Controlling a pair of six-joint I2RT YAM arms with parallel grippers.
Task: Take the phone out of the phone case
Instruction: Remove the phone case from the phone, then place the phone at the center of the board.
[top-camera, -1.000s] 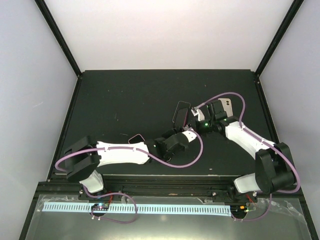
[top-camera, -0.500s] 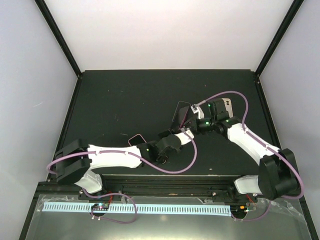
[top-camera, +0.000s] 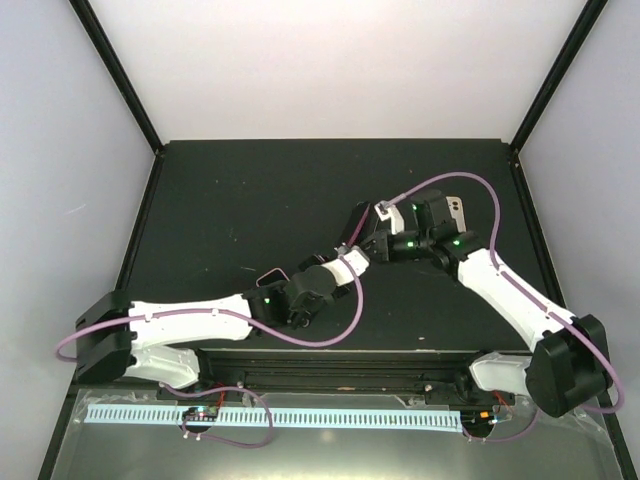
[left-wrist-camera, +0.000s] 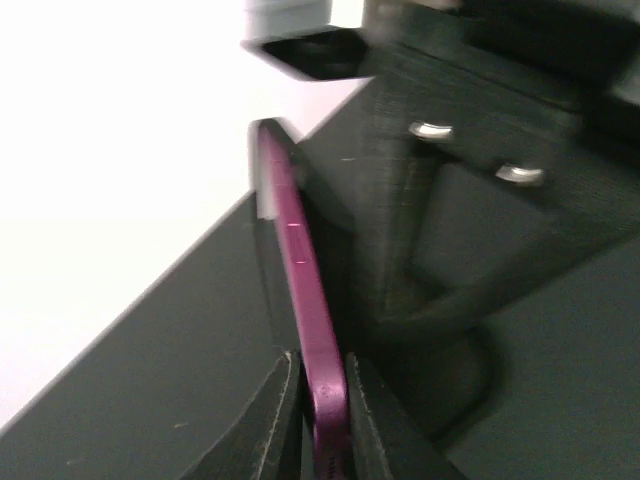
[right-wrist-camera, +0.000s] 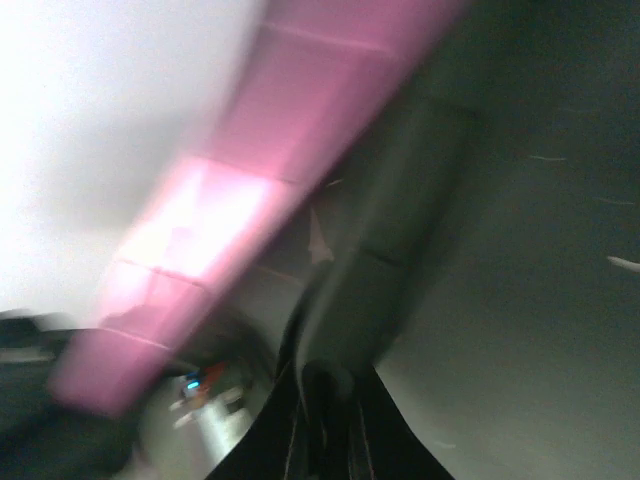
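You're seeing the phone (top-camera: 358, 226) sitting in its case (left-wrist-camera: 298, 255), both lifted off the tabletop (top-camera: 250, 190) and standing on edge, tilted, right of centre. The phone is showing a smooth magenta rim with rounded corners around a flat dark face. The left hand (left-wrist-camera: 322, 368) is pinching that rim narrowly at its lower end, a dark finger pressing on each side. The right hand (top-camera: 384, 240) is crowding in from the other side, its black body lying just beside the dark face. In its own wrist view the fingers (right-wrist-camera: 292, 400) are sitting close together around a dark slab with the pink rim sweeping past, but the blur is too heavy for you to tell whether they are gripping.

The two wrists are nearly touching, and a purple cable (top-camera: 330, 335) is looping under the left arm. A small pink-rimmed thing (top-camera: 270, 277) is lying on the tabletop, partly under that arm. A silvery device (top-camera: 456, 211) is lying behind the right arm. Matte black tabletop is stretching open behind and to the left, out to the pale walls.
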